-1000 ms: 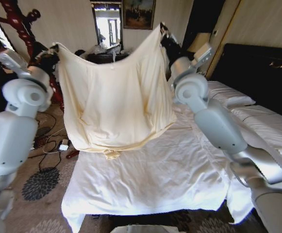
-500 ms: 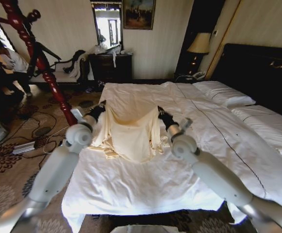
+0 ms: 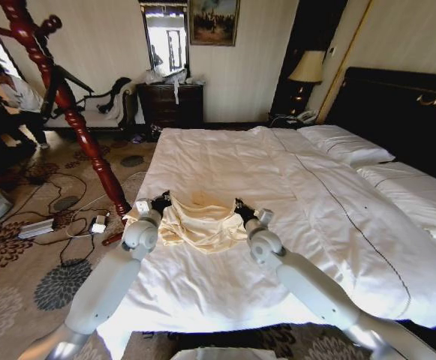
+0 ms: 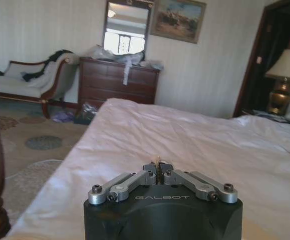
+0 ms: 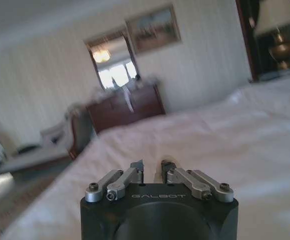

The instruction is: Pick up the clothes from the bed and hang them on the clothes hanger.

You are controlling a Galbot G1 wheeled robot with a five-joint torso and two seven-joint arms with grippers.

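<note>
White bed [image 3: 225, 157] with the clothes [image 3: 199, 221] laid on it.
The cream clothes are bunched on the near left part of the duvet; pillows [image 3: 349, 146] are set at the far right, against the dark headboard [image 3: 398, 101].

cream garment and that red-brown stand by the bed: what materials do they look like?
The clothes: thin, soft woven fabric, probably cotton-like, matte; it bunches into fine crumples on the bed. The coat stand: likely turned wood with a glossy red-brown varnish, judging by its lathe-shaped beads and highlights.

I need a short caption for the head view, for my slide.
The left gripper holds the crumpled cream shirt on the white bed.
</note>
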